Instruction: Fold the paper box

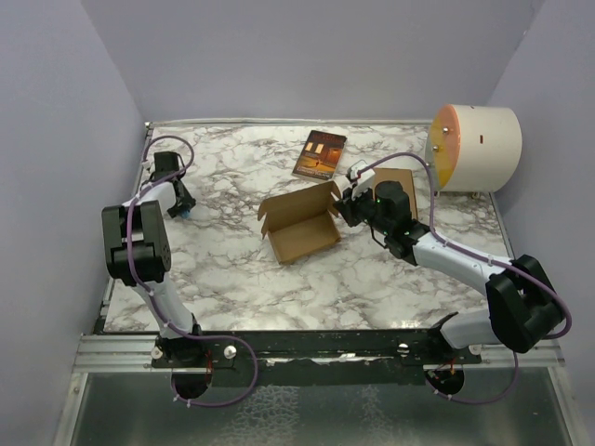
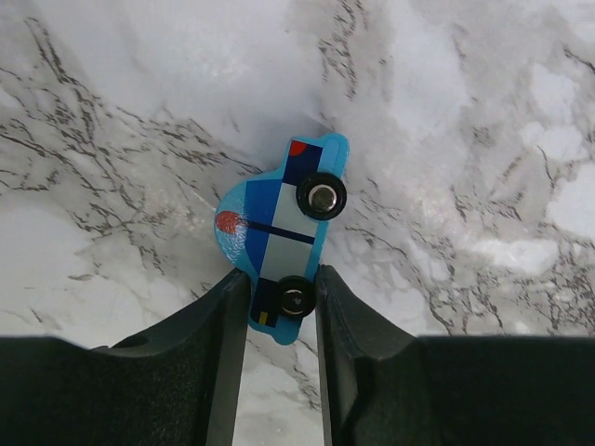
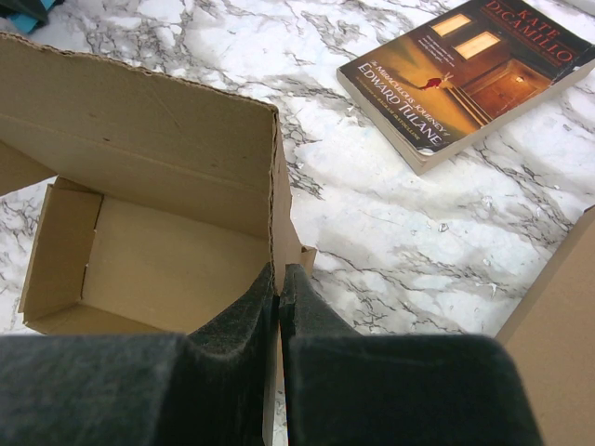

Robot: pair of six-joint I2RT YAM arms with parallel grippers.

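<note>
Right wrist view: the right pincer (image 3: 279, 279) is pressed together on the box (image 3: 158, 214) side wall.
Its pads (image 3: 232, 372) hide the wall's lower edge, and a second cardboard piece (image 3: 558, 344) is cut off at the frame's right. The box sits mid-tabletop (image 1: 232, 279), open-topped with its flaps up, its inside showing a bare cardboard floor. At the far left the left pincer (image 2: 282, 297) pinches the tail of a blue car (image 2: 284, 218). A book (image 1: 319, 154) lies beyond the box and a drum (image 1: 479, 147) at the far right. The tabletop is white, grey-veined marble, and the walls (image 1: 56, 139) are plain lilac.
</note>
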